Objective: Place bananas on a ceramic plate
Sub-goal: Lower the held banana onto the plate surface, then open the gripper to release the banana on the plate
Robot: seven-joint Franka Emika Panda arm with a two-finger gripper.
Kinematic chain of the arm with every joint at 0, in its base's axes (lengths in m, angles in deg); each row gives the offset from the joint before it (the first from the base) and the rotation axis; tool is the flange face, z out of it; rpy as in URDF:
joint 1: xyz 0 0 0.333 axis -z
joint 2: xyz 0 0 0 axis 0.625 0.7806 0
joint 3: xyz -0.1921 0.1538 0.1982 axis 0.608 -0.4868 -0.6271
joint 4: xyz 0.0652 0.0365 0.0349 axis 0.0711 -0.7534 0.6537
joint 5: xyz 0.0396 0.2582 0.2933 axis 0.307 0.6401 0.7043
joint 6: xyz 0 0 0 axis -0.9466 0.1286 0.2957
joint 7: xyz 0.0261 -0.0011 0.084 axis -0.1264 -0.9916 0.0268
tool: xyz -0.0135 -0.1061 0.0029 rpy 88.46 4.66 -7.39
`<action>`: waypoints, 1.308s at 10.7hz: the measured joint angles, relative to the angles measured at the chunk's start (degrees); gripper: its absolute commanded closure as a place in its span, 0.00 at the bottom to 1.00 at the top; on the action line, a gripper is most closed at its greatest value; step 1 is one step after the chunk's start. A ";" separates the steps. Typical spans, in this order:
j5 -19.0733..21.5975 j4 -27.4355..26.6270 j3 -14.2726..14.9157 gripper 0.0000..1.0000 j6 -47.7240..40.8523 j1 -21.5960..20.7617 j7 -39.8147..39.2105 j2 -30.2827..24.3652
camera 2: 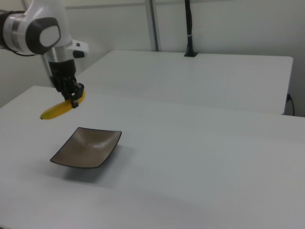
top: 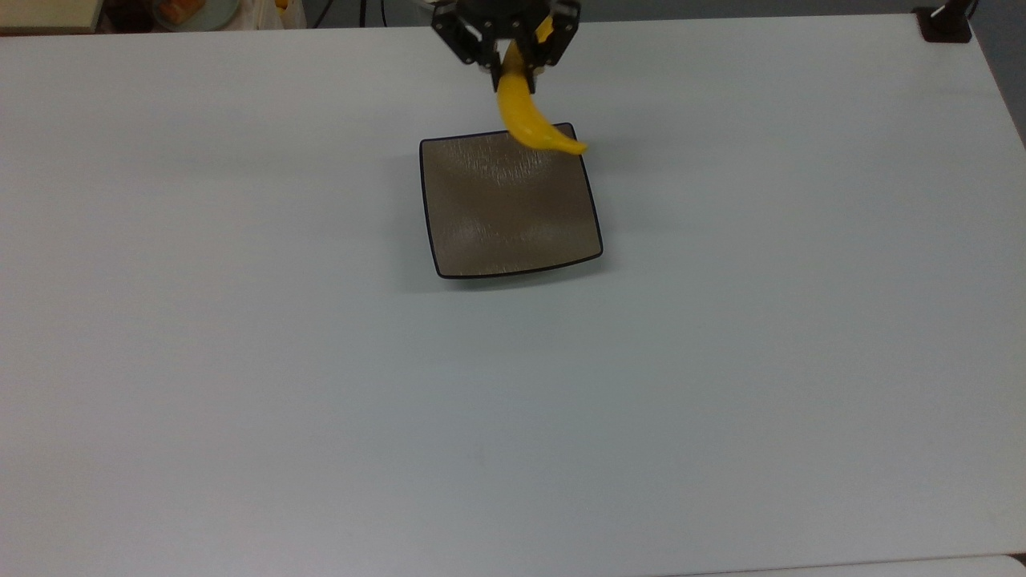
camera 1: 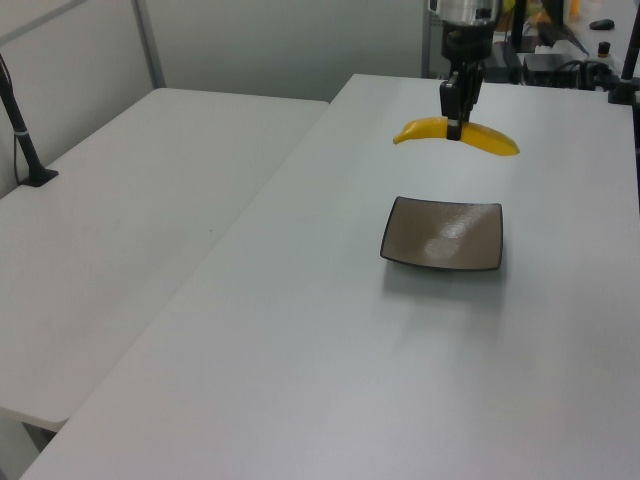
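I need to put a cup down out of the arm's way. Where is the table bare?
Bare table surrounds the ceramic plate, widest toward the top view's bottom edge. Crowded: the plate's far rim, where the gripper holds the banana above it.

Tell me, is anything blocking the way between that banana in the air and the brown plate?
Nothing visible does. The gripper holds the banana in the air, off past one edge of the plate. The plate has nothing on it, and the white table around it is bare, so the way down looks open.
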 measured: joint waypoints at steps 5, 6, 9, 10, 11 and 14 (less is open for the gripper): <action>0.02 -5.82 1.56 0.90 8.17 0.00 6.68 4.99; 0.02 -7.40 1.67 0.90 10.12 0.00 7.99 5.57; 0.02 -11.42 1.91 0.90 15.04 0.00 11.19 6.60; 0.02 -12.49 1.91 0.90 16.87 0.00 11.82 7.19; 0.46 -13.70 1.91 0.90 19.00 0.00 12.14 7.88; 1.41 -15.17 1.91 0.57 21.23 -0.12 12.31 9.14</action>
